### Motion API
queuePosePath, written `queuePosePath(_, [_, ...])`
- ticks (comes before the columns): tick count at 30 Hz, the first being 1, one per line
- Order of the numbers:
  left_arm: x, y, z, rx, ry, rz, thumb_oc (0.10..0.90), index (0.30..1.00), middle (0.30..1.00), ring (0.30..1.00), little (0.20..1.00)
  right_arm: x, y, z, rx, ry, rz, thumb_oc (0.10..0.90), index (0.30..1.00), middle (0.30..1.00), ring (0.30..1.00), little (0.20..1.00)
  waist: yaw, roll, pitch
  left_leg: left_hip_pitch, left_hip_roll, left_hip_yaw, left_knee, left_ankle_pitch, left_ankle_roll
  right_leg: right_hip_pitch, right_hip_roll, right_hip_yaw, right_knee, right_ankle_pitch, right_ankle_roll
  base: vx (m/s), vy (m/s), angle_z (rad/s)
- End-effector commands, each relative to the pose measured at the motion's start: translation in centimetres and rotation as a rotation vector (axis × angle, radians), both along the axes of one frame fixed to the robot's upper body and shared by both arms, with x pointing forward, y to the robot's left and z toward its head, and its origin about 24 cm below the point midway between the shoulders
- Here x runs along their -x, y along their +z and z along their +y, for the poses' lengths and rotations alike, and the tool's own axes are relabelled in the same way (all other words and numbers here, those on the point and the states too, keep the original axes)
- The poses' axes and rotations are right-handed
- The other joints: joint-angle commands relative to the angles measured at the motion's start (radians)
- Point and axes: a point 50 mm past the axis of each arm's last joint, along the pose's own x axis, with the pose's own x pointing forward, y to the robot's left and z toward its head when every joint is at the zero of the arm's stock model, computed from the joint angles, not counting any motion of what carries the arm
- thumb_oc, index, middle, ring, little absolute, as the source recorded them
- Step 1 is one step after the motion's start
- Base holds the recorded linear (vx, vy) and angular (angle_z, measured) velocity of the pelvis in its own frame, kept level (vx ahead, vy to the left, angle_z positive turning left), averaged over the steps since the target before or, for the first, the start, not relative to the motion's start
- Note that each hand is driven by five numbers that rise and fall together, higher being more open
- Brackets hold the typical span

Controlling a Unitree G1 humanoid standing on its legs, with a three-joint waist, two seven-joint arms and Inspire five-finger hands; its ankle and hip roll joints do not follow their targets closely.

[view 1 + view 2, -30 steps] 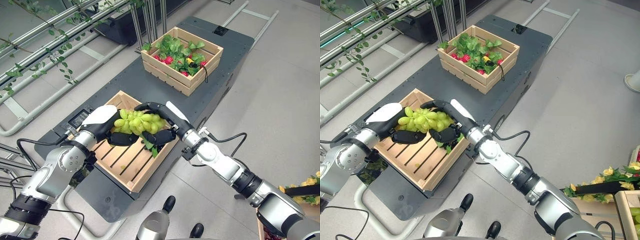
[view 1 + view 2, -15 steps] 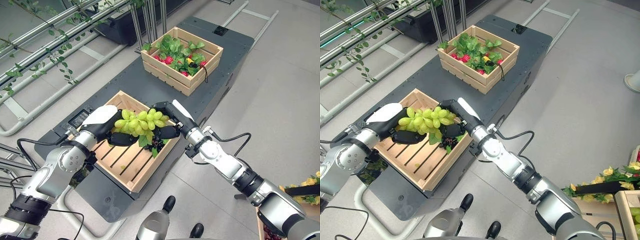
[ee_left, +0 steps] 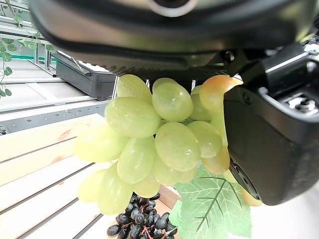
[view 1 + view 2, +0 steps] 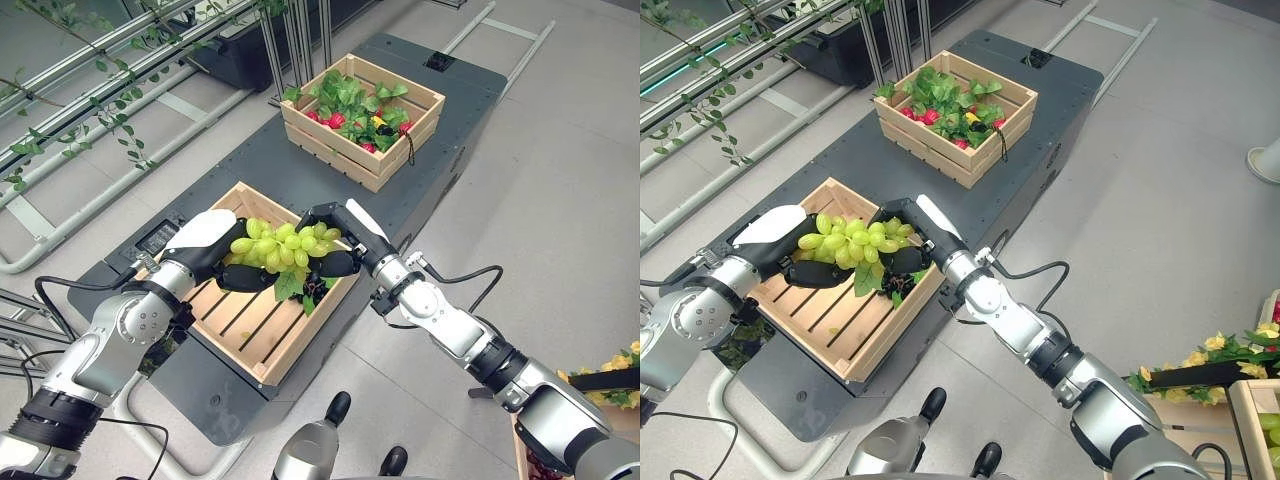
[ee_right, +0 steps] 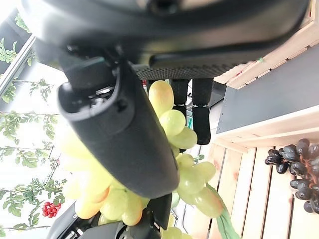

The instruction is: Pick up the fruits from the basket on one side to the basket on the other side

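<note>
We found no text, label, number or sign that could be read in any of the views.

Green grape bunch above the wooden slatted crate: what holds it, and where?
Both hands, left hand and right hand, cup the green grape bunch from opposite sides.
</note>
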Motion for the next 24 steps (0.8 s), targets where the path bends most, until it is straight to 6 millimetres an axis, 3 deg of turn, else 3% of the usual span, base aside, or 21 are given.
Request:
queuePosePath(1, [-0.69,3.55,-1.35,0.119,-0.055,-0.196,0.4,0.3,0.3,0.3,0.3,2.01,0.88,2.92,-0.145,0.128,-0.052,0.4,0.3,0.3,0.3,0.3,-0.013,-0.002,-0.199,0.023,-0.049,-0.033,-0.032,-0.048,0.011,-0.042,-0.046,-0.007,0.011,0.048,0.008,0.0,0.0,0.0])
queuePosePath(7, [-0.72,3.64,-1.14,0.122,-0.052,-0.199,0.4,0.3,0.3,0.3,0.3,2.14,0.8,3.08,-0.15,0.142,-0.045,0.4,0.3,0.3,0.3,0.3,-0.013,-0.001,-0.2,0.024,-0.048,-0.031,-0.032,-0.048,0.01,-0.041,-0.046,-0.007,0.011,0.048,0.008,0.0,0.0,0.0])
queuePosePath(8, [-0.73,3.66,-1.14,0.123,-0.051,-0.199,0.4,0.3,0.3,0.3,0.3,2.2,0.8,3.08,-0.151,0.147,-0.044,0.511,0.467,0.467,0.467,0.467,-0.013,-0.001,-0.2,0.024,-0.048,-0.031,-0.032,-0.048,0.01,-0.042,-0.047,-0.007,0.011,0.049,0.009,0.0,0.0,0.0])
queuePosePath(9, [-0.74,3.73,-1.16,0.126,-0.053,-0.199,0.4,0.3,0.3,0.3,0.3,2.22,0.84,3.11,-0.15,0.152,-0.042,0.701,0.752,0.752,0.752,0.752,-0.013,-0.001,-0.201,0.023,-0.047,-0.031,-0.032,-0.048,0.01,-0.042,-0.047,-0.008,0.011,0.048,0.009,0.0,0.0,0.0])
queuePosePath(10, [-0.74,3.74,-1.17,0.127,-0.053,-0.199,0.4,0.3,0.3,0.3,0.3,2.22,0.87,3.11,-0.15,0.155,-0.041,0.8,0.9,0.9,0.9,0.9,-0.013,-0.002,-0.201,0.023,-0.048,-0.032,-0.032,-0.048,0.01,-0.042,-0.047,-0.008,0.011,0.048,0.009,0.0,0.0,0.0])
queuePosePath(24, [-0.74,3.79,-1.33,0.147,-0.058,-0.197,0.4,0.3,0.3,0.3,0.3,2.62,1.68,3.54,-0.198,0.214,-0.048,0.8,0.9,0.9,0.9,0.9,-0.008,-0.003,-0.204,0.023,-0.049,-0.036,-0.032,-0.048,0.011,-0.04,-0.046,-0.009,0.011,0.046,0.007,0.0,0.0,0.0])
